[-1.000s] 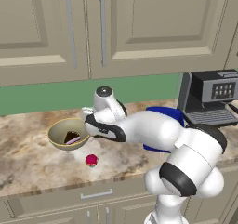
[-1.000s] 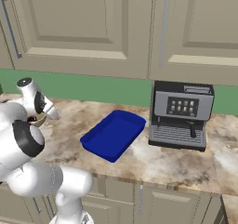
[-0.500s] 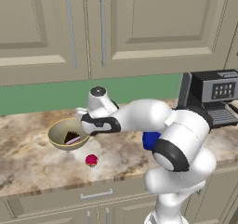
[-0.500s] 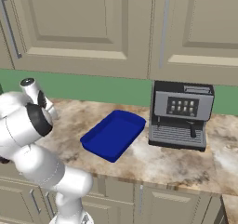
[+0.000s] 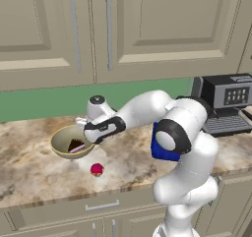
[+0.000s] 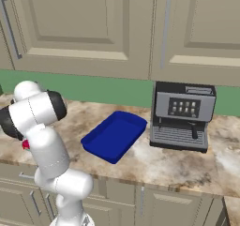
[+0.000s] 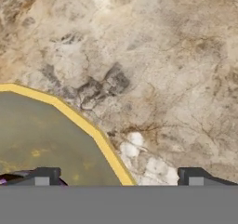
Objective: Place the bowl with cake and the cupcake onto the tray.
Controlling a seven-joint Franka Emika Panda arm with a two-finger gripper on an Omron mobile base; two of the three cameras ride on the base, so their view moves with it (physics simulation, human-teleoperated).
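Note:
The olive-tan bowl holding a dark cake wedge sits on the marble counter at the left. My gripper hangs open at the bowl's right rim. In the hand view the yellow bowl rim runs between the fingertips: one tip is over the bowl's inside, the other over the counter, and nothing is held. The small red cupcake stands on the counter in front of the bowl, and a sliver of cupcake peeks out behind my arm. The deep blue tray lies to the right, partly hidden as tray behind my arm.
A black and grey coffee machine stands right of the tray, seen too as coffee machine. Beige wall cabinets hang above a green backsplash. The counter's front edge runs just in front of the cupcake.
The hand has shifted a little left and down to the bowl's right rim, and the elbow has swung up. Bowl, cupcake and tray have not moved.

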